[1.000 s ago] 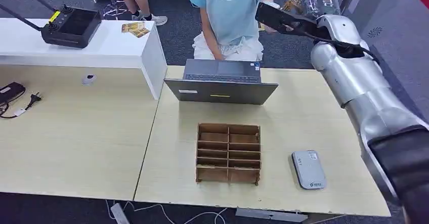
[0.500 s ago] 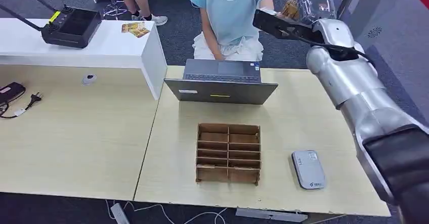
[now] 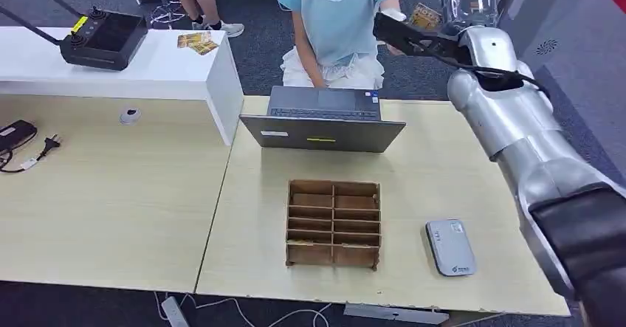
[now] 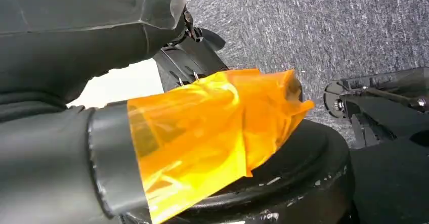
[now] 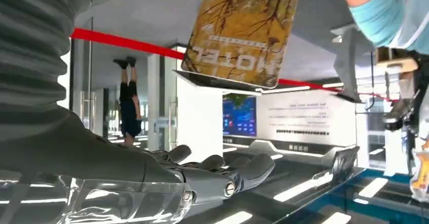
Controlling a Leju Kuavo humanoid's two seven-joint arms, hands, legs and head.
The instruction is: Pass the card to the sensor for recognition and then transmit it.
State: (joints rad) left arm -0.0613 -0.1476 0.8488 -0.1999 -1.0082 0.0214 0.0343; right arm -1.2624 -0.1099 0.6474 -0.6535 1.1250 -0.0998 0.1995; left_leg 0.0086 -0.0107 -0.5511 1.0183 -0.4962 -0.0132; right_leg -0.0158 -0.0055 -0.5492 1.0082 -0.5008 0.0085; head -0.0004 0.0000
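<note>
Two pale wooden tables [image 3: 111, 216] are set side by side over dark grey carpet [image 3: 258, 24]. A white counter [image 3: 148, 72] is placed on the far left. Beyond, white pillars [image 5: 157, 107], a red stripe [image 5: 126, 43] and what may be a lit screen [image 5: 239, 115] are seen.

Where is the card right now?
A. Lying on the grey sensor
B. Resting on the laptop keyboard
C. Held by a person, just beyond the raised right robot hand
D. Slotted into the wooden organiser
C: in the right wrist view the card hangs from a person's fingers, apart from the open right robot hand.
</note>
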